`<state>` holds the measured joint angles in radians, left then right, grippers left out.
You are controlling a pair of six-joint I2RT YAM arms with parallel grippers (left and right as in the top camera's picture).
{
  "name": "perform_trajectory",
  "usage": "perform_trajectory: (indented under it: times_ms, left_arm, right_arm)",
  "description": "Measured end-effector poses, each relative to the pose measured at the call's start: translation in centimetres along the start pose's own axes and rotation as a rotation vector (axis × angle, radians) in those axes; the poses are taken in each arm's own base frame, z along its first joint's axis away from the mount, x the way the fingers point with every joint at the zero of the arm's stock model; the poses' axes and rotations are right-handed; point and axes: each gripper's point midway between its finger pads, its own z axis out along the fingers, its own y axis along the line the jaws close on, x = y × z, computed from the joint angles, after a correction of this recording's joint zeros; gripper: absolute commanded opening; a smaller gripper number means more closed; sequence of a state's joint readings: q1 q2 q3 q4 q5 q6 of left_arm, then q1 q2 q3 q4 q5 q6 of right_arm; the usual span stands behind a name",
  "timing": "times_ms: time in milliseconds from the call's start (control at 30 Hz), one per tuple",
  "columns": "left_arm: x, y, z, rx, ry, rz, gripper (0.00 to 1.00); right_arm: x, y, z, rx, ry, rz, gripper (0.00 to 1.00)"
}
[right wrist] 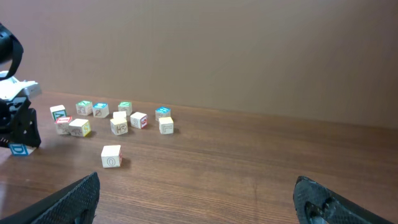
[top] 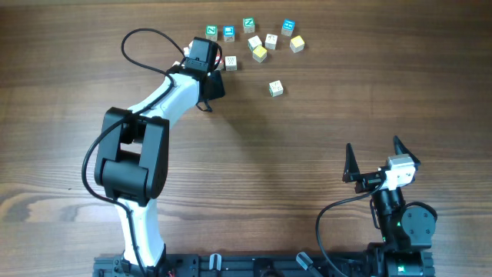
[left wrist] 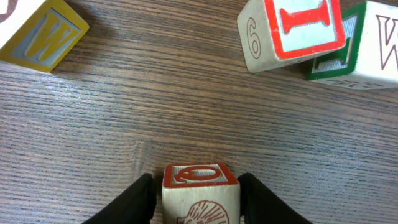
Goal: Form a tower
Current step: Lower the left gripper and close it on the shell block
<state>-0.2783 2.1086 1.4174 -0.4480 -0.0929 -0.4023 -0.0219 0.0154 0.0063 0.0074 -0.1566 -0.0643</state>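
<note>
A pale wooden cube (left wrist: 200,198) with a red-trimmed side and a shell drawing on its top stands on the table between the black fingers (left wrist: 134,199) of my left gripper (left wrist: 196,180). The fingers sit close on both sides, and a thin dark gap shows on the left. Seen from overhead, the left gripper (top: 209,81) reaches toward the far cube cluster and hides this cube. My right gripper (top: 373,148) stays open and empty near the front right, and its wrist view shows the same (right wrist: 196,180). The tower is out of view; the cubes I see lie singly.
Several loose letter cubes lie scattered at the far edge (top: 260,54), and one sits apart (top: 275,88). Close ahead of the left fingers are a yellow W cube (left wrist: 37,31), a red I cube (left wrist: 292,31) and a green-trimmed cube (left wrist: 367,53). A blue-trimmed cube (right wrist: 18,149) shows under the left arm.
</note>
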Motion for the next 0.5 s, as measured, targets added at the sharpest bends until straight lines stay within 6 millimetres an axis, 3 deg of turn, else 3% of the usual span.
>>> perform_trajectory:
  times_ms: [200, 300, 500]
  left_arm:
    - [-0.19, -0.07, -0.26, 0.003, -0.006, -0.001, 0.45]
    - [-0.18, -0.06, -0.26, 0.003, -0.006, 0.0, 0.37]
    - [-0.12, -0.03, -0.27, 0.002, -0.003, 0.0, 0.42]
  right_arm:
    - [0.0, -0.01, 0.0, 0.0, 0.0, 0.0, 1.0]
    - [0.0, 0.0, 0.0, 0.0, 0.0, 0.0, 1.0]
    - [0.0, 0.0, 0.0, 0.0, 0.0, 0.0, 1.0]
